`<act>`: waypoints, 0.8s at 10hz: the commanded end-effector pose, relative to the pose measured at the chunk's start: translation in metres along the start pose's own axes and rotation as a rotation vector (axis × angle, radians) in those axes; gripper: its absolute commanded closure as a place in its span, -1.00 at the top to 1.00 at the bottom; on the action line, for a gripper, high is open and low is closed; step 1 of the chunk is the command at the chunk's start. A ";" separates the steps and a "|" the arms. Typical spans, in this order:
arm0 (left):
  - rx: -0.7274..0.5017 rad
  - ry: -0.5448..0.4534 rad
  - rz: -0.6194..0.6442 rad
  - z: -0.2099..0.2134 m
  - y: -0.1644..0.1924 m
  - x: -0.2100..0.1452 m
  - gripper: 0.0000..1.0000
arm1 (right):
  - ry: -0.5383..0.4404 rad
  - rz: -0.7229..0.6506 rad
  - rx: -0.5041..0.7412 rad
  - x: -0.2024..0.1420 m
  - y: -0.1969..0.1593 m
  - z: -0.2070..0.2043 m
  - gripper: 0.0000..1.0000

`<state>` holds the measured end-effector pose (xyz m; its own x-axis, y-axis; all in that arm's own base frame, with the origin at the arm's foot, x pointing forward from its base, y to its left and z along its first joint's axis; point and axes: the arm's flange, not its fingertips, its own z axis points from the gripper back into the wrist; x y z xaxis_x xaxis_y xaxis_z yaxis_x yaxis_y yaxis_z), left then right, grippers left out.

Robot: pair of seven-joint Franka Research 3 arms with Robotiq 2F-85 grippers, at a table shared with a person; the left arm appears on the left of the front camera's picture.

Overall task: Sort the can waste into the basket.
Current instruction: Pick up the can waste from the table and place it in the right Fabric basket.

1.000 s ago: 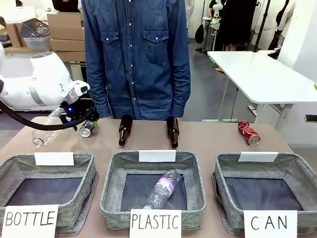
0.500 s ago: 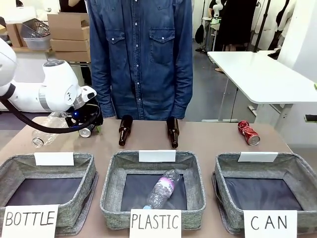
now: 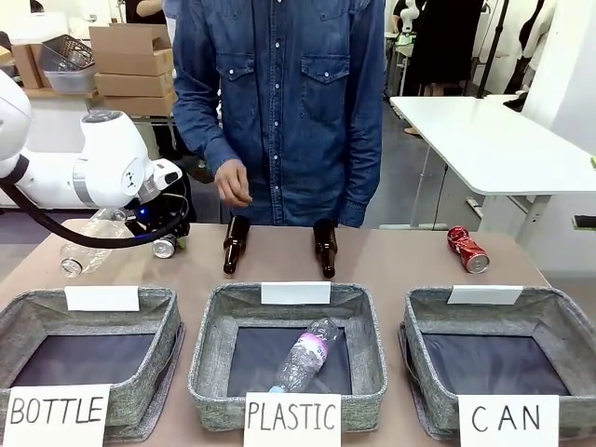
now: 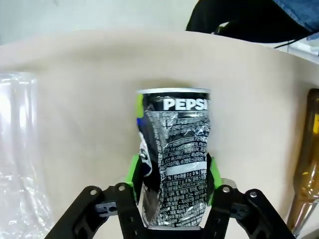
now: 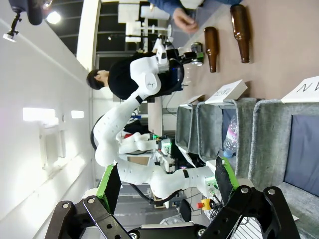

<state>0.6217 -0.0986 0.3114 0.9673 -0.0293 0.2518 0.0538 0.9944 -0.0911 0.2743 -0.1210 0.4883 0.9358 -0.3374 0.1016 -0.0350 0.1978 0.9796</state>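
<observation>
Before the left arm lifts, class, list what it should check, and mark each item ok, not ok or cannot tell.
1. Left claw touches both sides of the black can: ok.
2. Clear bottle lies apart from that can: ok.
3. CAN basket empty: ok.
4. Way across free: cannot tell; the person's hand hangs near the brown bottles.
5. Right claw open, empty: ok.

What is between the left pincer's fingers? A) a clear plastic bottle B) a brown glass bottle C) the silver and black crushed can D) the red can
C: the left wrist view shows the left pincer's green pads against both sides of the silver and black can.
</observation>
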 end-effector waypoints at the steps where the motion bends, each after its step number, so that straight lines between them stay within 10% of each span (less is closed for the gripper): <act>1: 0.012 -0.028 -0.023 0.005 0.000 -0.003 -1.00 | -0.008 0.028 0.024 0.003 0.002 -0.001 1.00; 2: 0.012 -0.033 -0.024 0.007 -0.001 -0.004 -0.69 | -0.008 0.028 0.024 0.003 0.002 -0.001 1.00; 6: -0.006 0.020 -0.042 0.031 0.017 -0.008 -1.00 | -0.008 0.028 0.024 0.003 0.002 -0.001 1.00; 8: -0.186 -0.004 -0.086 0.124 0.074 -0.028 -1.00 | -0.008 0.028 0.024 0.003 0.002 -0.001 1.00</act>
<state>0.6018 -0.0552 0.3754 0.9609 -0.0803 0.2651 0.1258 0.9791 -0.1595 0.2744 -0.1209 0.4884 0.9359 -0.3373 0.1018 -0.0354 0.1977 0.9796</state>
